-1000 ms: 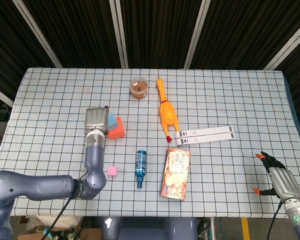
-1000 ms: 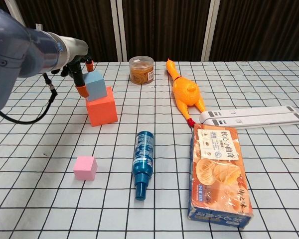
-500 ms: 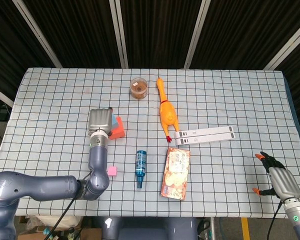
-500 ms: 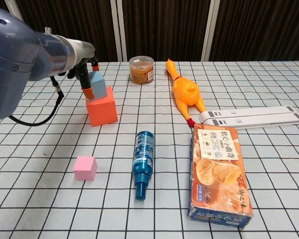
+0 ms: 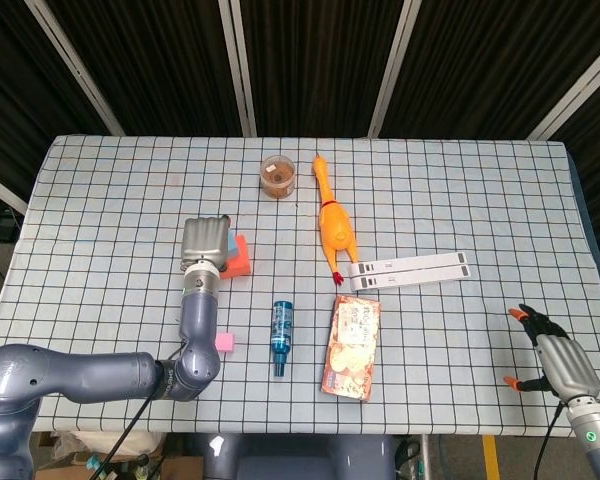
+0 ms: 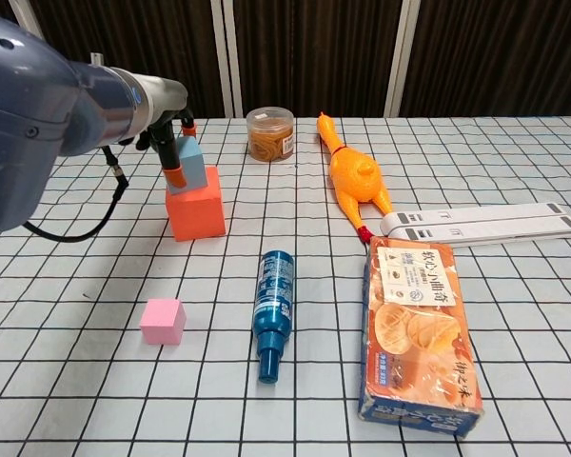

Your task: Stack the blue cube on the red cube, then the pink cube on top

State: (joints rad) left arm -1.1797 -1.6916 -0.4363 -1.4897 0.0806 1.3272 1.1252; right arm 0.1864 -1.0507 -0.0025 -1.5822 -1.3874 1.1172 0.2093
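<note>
left hand: The left hand (image 6: 174, 143) sat at the upper left of the chest view, its fingers (image 6: 175, 175) closed around the blue cube (image 6: 192, 166). In the head view the left hand (image 5: 206, 240) covered the cube from above, so only a sliver of blue showed beside it.
blue cube: It was held by the left hand directly above the red cube; whether its underside rested on the red cube's top I could not tell for certain, though the two looked to be touching.
red cube: The red cube (image 6: 196, 209) stood on the table (image 6: 514, 152) left of centre in the chest view, just below the blue cube. In the head view only its right edge (image 5: 242, 257) showed past the hand.
pink cube: The pink cube (image 6: 163, 321) lay alone on the table at the lower left of the chest view, well apart from the red cube and left of the blue bottle (image 6: 274, 311).
right hand: The right hand (image 5: 557, 357) hovered at the lower right of the head view, over the table near its right edge, fingers apart and holding nothing.
other things: A rubber chicken (image 6: 354, 178), a round jar (image 6: 270, 133), a snack box (image 6: 423, 328) and a white strip (image 6: 481, 220) lay across the centre and right of the table.
</note>
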